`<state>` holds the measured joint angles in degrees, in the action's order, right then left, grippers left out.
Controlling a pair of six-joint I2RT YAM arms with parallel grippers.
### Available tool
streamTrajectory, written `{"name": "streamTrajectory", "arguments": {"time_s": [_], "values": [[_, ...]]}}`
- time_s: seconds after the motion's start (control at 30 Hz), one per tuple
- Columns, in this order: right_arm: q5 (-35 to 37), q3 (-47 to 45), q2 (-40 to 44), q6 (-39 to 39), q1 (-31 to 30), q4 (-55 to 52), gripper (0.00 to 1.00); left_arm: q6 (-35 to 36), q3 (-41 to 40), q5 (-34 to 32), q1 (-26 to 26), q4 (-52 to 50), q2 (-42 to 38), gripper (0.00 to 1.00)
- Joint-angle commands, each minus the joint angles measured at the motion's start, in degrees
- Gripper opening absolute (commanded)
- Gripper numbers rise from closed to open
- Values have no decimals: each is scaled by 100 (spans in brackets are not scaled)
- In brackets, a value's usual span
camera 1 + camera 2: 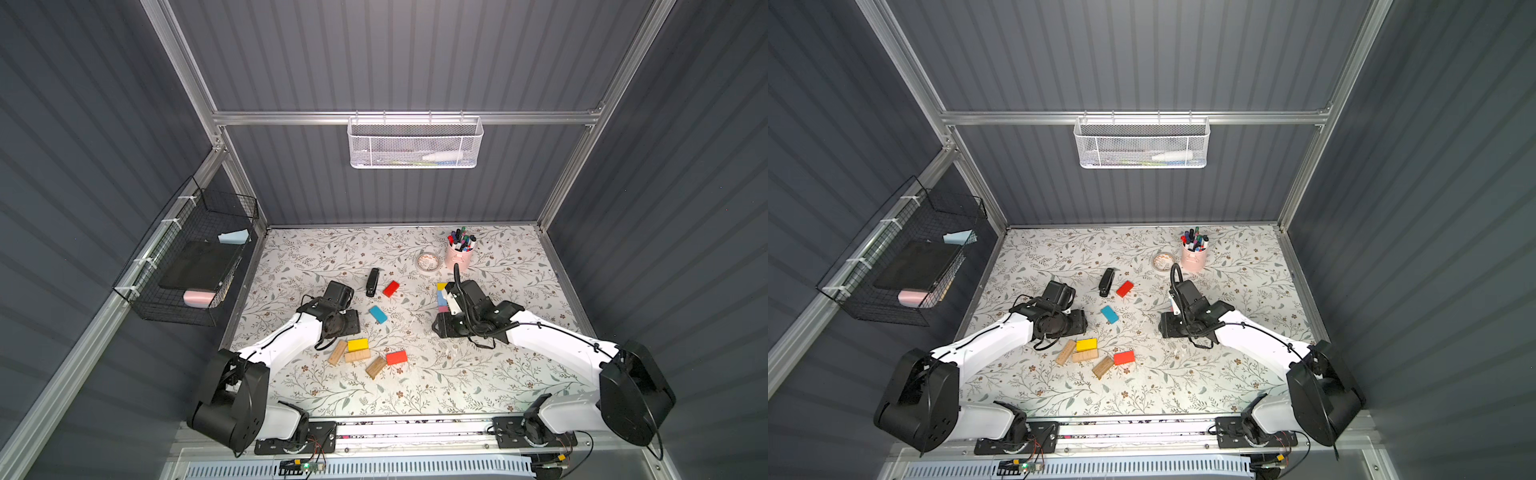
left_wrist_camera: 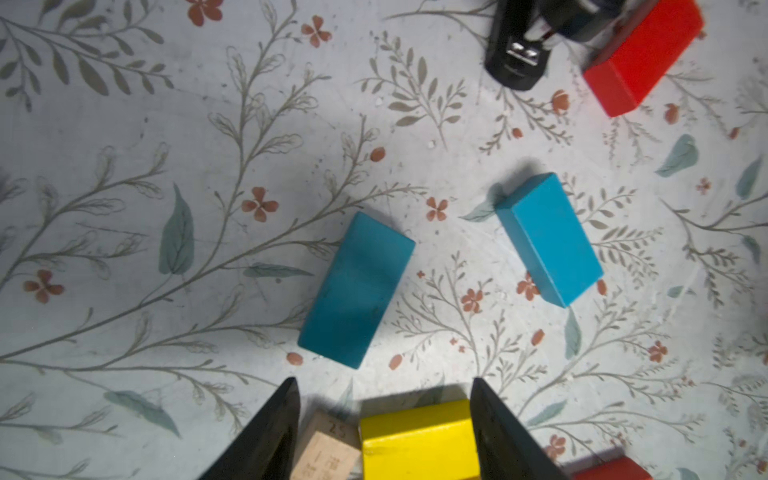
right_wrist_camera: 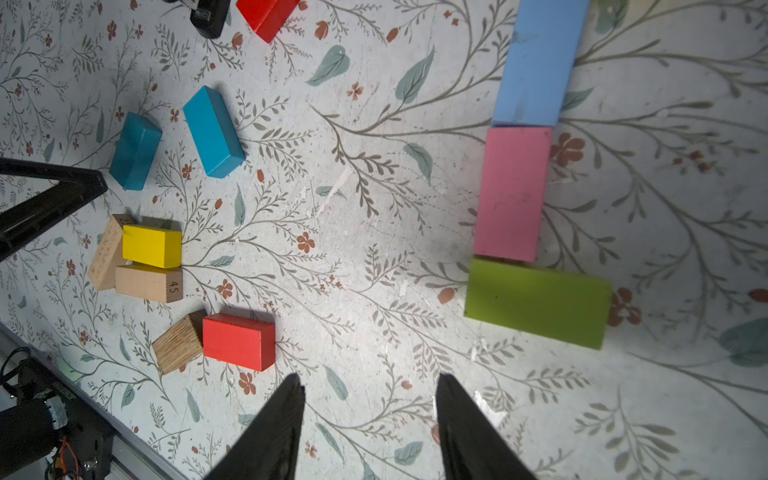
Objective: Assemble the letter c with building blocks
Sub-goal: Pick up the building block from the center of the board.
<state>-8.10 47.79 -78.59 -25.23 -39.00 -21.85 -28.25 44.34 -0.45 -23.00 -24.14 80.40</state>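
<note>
Twelve bricks are lying on the floral table (image 1: pixel 498 374). We are listing them from its middle, with 12 o'clock toward the back wall.

- Started letter, 2 to 3 o'clock: a light blue brick (image 3: pixel 538 62) and a pink brick (image 3: pixel 513 193) are sitting end to end in a column. A lime green brick (image 3: pixel 538 303) is lying crosswise at the pink one's near end. We are judging the spine and both arms as laid, with a yellow brick at the far end.
- Right gripper (image 3: pixel 370 380): the fingers are standing apart, holding nothing, near the lime green brick.
- Loose stock, 7 to 8 o'clock: a yellow brick (image 1: pixel 358 344), three plain wood bricks (image 1: pixel 357 355) and a red brick (image 1: pixel 396 358) are huddling together.
- 11 to 12 o'clock: a second red brick (image 1: pixel 391 288) is lying beside a black stapler (image 1: pixel 372 282).
- 9 o'clock: a shaded teal brick (image 2: pixel 356 291) and a bright teal brick (image 2: pixel 548 239) are lying apart.
- Left gripper (image 2: pixel 382 386): the fingers are spread and gripping nothing.

We are noting that the shaded teal brick is lying just ahead of the left fingertips. Its long axis is running away from the hand, slightly skewed, so a small wrist turn would likely square the jaws across its narrow width. The left arm is the nearer, and the right is well apart.
</note>
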Motion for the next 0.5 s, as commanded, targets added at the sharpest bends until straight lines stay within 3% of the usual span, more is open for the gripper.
{"name": "streamTrajectory", "arguments": {"time_s": [0.0, 0.23, 0.47], "values": [[47, 173, -8, 169, -20, -38, 54, 267, 273, -219, 93, 1, 225, 62], [133, 169, 54, 194, -20, -39, 54, 434, 400, -404, 127, 62, 617, 65], [142, 195, 124, 190, -21, -56, 54, 491, 451, -279, 147, 212, 878, 61]]}}
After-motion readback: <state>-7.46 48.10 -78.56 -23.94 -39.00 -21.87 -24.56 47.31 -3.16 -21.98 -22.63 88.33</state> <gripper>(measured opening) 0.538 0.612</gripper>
